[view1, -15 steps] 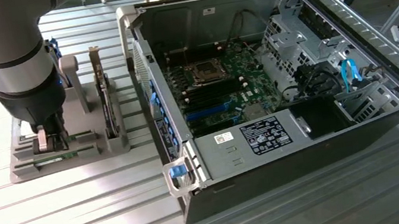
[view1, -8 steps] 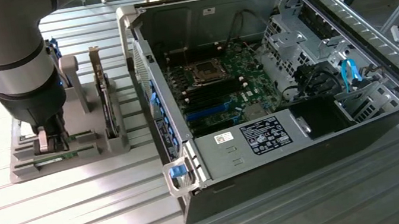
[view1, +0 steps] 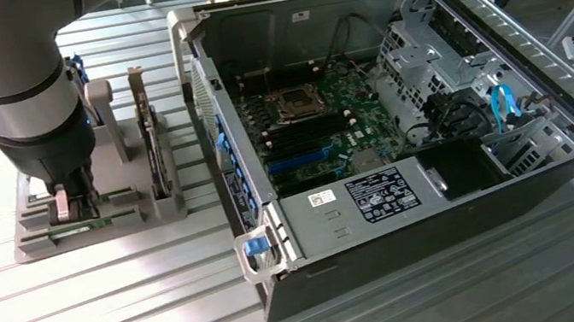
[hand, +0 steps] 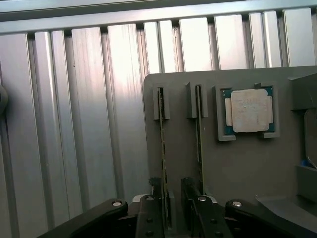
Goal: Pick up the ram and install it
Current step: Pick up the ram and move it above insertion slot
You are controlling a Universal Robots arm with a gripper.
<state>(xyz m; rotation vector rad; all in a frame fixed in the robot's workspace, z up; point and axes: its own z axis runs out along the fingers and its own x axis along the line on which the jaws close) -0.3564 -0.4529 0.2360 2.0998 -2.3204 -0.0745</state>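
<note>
The claw [hand: 171, 213] stands partly open, low over the grey holder [view1: 35, 244], gripping nothing. In the wrist view its two dark fingers [hand: 190, 210] straddle the near end of the ram [hand: 162, 148]. This is a thin green stick seen edge-on, upright in its slot. There is a gap between the stick and at least one finger, so it sits between them unclamped. A second ram stick [hand: 199, 144] stands parallel just beside the first, outside the fingers. Beyond that one, a square silver processor [hand: 250, 110] lies flat in its own pocket of the holder.

In the exterior view the arm [view1: 8, 75] comes down from about eleven o'clock, with the claw at the holder's near end. A dark expansion card [view1: 155, 152] stands on edge in the same holder, at about two o'clock from the claw.

The holder rests on the ribbed metal table [view1: 114, 309]. The open computer case [view1: 447, 222] lies on its side at three o'clock from the holder, just beside it. Its motherboard [view1: 317, 134] faces up, with a square socket near the board's middle and blue and black slots at about six o'clock from that socket. A blue cable [view1: 503, 105] loops inside the case at three o'clock from the board.
</note>
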